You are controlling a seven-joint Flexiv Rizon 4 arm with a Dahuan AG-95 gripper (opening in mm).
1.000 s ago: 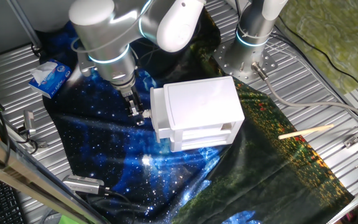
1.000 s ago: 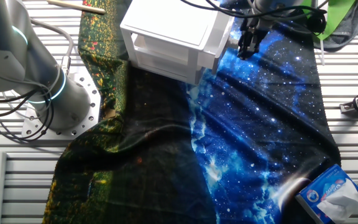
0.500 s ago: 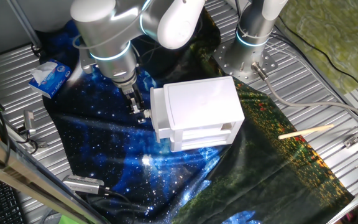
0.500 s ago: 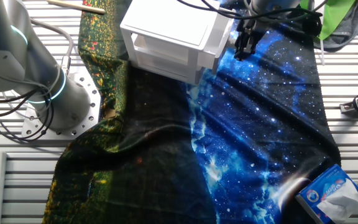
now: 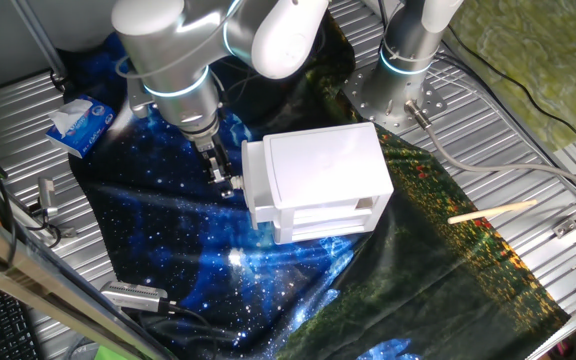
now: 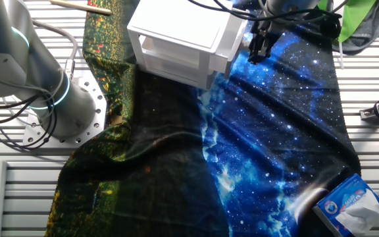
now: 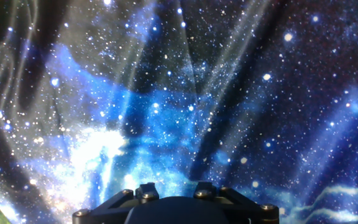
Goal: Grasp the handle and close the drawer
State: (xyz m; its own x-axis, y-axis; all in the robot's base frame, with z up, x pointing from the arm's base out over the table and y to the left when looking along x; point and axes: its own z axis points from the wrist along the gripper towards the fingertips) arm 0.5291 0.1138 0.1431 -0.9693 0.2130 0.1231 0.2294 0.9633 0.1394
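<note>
The white cabinet (image 5: 323, 175) stands on the galaxy cloth; it also shows in the other fixed view (image 6: 179, 33). The drawer front (image 5: 254, 190) faces left and sticks out a little from the shell. The handle (image 5: 236, 184), a tiny white knob, sticks out from it. My gripper (image 5: 218, 176) points down just left of the knob, at its tip. In the other fixed view my gripper (image 6: 257, 51) hangs right of the drawer front (image 6: 237, 36), its two dark fingers a little apart. The hand view shows only the cloth (image 7: 179, 99) and, at the bottom edge, dark parts of my gripper; drawer, knob and fingertips are out of it.
A blue tissue pack (image 5: 80, 122) lies at the cloth's left edge, also in the other fixed view (image 6: 347, 201). A wooden stick (image 5: 493, 211) lies right of the cabinet. The arm's base (image 5: 398, 95) stands behind it. Metal clamps (image 5: 133, 295) lie on the ribbed table.
My gripper shifted slightly toward the cabinet a second ago, then held still. The cabinet and the knob have not moved.
</note>
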